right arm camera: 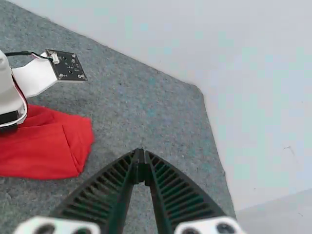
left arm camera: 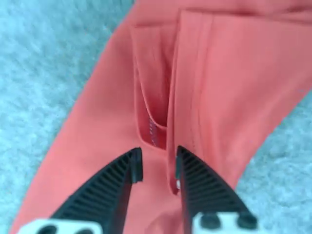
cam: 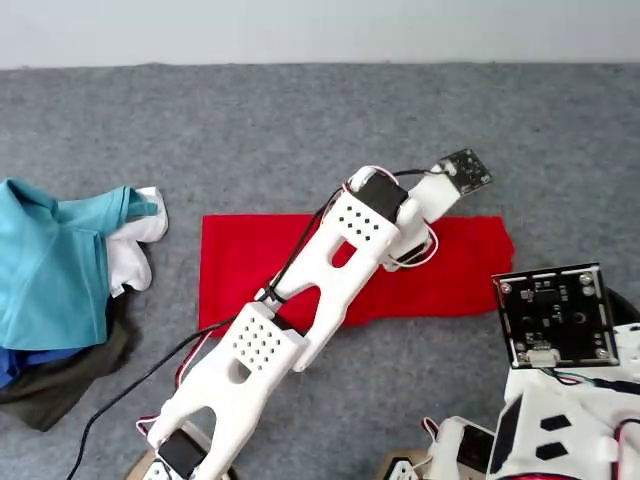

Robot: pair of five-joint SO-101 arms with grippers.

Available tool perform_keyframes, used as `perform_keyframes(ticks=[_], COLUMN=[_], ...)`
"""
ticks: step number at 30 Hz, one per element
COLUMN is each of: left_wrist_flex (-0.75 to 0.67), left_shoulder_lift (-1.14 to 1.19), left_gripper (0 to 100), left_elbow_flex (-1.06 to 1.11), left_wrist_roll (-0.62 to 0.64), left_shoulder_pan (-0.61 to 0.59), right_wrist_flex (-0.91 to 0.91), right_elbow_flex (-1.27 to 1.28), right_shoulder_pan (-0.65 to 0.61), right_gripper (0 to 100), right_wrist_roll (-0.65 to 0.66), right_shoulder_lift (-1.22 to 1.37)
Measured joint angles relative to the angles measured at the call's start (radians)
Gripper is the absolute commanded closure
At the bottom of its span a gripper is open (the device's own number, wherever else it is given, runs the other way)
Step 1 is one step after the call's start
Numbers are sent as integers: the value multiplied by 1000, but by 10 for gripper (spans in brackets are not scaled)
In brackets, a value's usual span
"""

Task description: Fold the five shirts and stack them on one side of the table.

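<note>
While I watch from the high view, the red shirt (cam: 250, 270) lies folded into a long flat band in the middle of the grey worktop (cam: 300, 130). The left arm (cam: 300, 300) stretches across the red shirt, with its wrist over the shirt's far edge. Off the red shirt's end on the left arm's side, only a small gap from it, I see a loose heap of 4 more: a teal shirt (cam: 50, 260) on top, a white shirt (cam: 135, 245) on the side nearest the red shirt, and a blue shirt (cam: 20, 362) and a dark shirt (cam: 60, 385) underneath. The right arm (cam: 560, 420) sits near the red shirt's other end.

From the left wrist view, the left fingers (left arm camera: 117, 187) are slightly apart, low over the red shirt. A folded hem edge runs into the gap between them. I cannot tell whether they touch the cloth.

From the right wrist view, the right fingers (right arm camera: 165, 195) are pressed together with nothing between them. They hang over bare worktop just past the red shirt's end, close to the worktop's corner.
</note>
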Motion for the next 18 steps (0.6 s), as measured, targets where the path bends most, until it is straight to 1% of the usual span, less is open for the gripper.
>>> perform_keyframes(ticks=[2, 8, 14, 18], left_wrist_flex=[0, 0, 0, 0], left_shoulder_lift=[-2, -12, -64, -74], left_gripper=[893, 893, 893, 893], left_elbow_flex=[34, 43, 6, 34], left_wrist_roll=[-11, -15, -14, -9], left_shoulder_pan=[0, -3, -71, -107], right_wrist_flex=[0, 0, 0, 0], right_elbow_flex=[0, 0, 0, 0], right_shoulder_pan=[0, 0, 0, 0], right_gripper=[984, 984, 984, 984], right_wrist_roll=[0, 0, 0, 0], right_shoulder_lift=[0, 0, 0, 0])
